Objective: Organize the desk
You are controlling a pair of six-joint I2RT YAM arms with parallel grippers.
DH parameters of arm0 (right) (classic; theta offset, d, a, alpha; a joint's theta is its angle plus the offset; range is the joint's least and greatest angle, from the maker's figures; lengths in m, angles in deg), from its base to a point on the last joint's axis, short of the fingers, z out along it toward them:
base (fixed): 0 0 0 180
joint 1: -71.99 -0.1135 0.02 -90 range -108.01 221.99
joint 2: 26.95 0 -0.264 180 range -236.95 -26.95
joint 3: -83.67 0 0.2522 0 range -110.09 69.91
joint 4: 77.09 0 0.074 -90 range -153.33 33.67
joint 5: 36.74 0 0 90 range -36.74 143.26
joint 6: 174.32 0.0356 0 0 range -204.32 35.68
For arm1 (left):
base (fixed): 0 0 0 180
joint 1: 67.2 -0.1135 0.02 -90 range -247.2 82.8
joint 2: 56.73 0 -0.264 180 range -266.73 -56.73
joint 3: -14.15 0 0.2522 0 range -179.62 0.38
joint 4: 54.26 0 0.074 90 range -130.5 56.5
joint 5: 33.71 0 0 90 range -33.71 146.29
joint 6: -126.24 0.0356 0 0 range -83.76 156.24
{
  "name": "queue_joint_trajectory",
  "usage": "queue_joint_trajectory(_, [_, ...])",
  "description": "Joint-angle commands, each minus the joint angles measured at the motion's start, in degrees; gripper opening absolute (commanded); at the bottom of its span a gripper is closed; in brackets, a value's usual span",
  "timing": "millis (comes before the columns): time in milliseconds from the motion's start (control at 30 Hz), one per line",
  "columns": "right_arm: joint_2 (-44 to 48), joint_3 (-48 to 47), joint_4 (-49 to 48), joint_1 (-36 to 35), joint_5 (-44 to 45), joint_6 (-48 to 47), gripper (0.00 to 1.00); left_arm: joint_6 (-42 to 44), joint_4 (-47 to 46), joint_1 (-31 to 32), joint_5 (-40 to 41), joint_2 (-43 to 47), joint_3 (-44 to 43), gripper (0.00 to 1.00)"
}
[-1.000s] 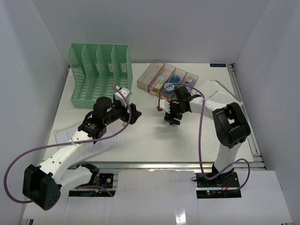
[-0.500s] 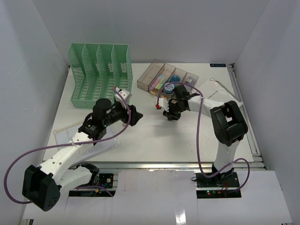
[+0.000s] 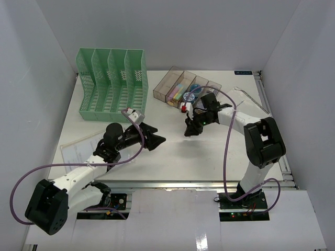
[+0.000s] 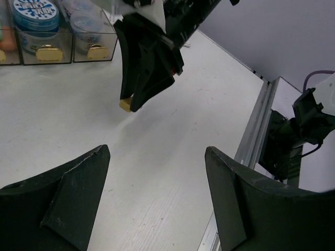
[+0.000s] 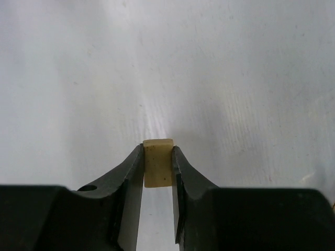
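Desk (image 3: 172, 157): sorting unfinished; right gripper (image 5: 157, 152) pinching small cream block (image 5: 158, 170), apparently bound for tray (image 3: 163, 90); left gripper (image 4: 155, 154) spread wide, empty.

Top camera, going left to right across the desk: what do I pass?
Green file rack → left gripper, open → right gripper, shut on a small cream block → loose paper. The clear tray spans both grippers, so it is left out.

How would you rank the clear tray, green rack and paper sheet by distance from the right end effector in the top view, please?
1. Clear tray, just behind the right end effector.
2. Green rack, far left.
3. Paper sheet, near left.
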Motion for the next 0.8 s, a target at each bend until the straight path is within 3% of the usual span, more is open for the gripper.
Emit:
queue_joint_trajectory(0, [4.8, -1.22, -0.08, 3.38, -16.18, 14.49, 0.09, -0.67, -21.01, 2.85, -1.91, -0.76, 4.46, 0.84])
queue_joint_trajectory(67, [5.03, -1.5, -0.16, 4.24, -18.61, 18.59, 0.09, 2.32, -23.81, 5.64, -0.7, -2.02, 5.11, 0.84])
queue_joint_trajectory(167, [5.06, -2.06, -0.42, 6.21, -23.63, 26.09, 0.09, 16.16, -26.62, 12.16, 2.93, -6.39, 4.82, 0.85])
queue_joint_trajectory(300, [6.0, -0.71, -3.63, 7.73, -28.19, 32.13, 0.09, 29.34, -29.81, 16.14, 6.98, -12.08, 3.75, 0.87])
queue_joint_trajectory(500, [8.88, 1.73, -8.72, 8.51, -35.06, 39.05, 0.09, 36.41, -30.68, 18.34, 13.58, -19.52, -0.74, 0.87])
queue_joint_trajectory(767, [12.09, 7.35, -25.38, 8.36, -38.15, 54.43, 0.09, 38.28, -35.23, 20.33, 21.57, -26.19, -5.23, 0.86])
